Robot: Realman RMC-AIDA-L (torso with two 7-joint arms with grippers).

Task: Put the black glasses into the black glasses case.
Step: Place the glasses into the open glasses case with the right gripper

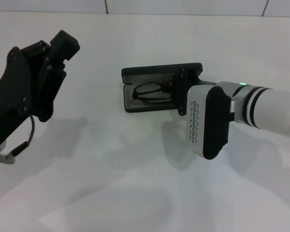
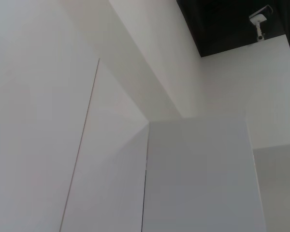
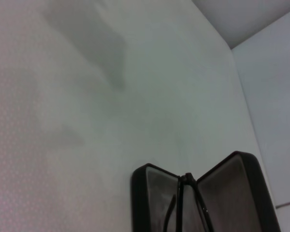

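We see the black glasses point(image 1: 151, 93) lying inside the open black glasses case point(image 1: 159, 72) on the white desk point(image 1: 135, 183). Our right end effector point(image 1: 180, 86) hovers over them, grip unclear; next probably release, withdraw. The left end effector point(image 1: 63, 46) idles aside, grip unclear too.

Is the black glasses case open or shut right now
Open. The black glasses case lies on the table with its lid swung back, grey lining showing, and the black glasses rest inside the near half.
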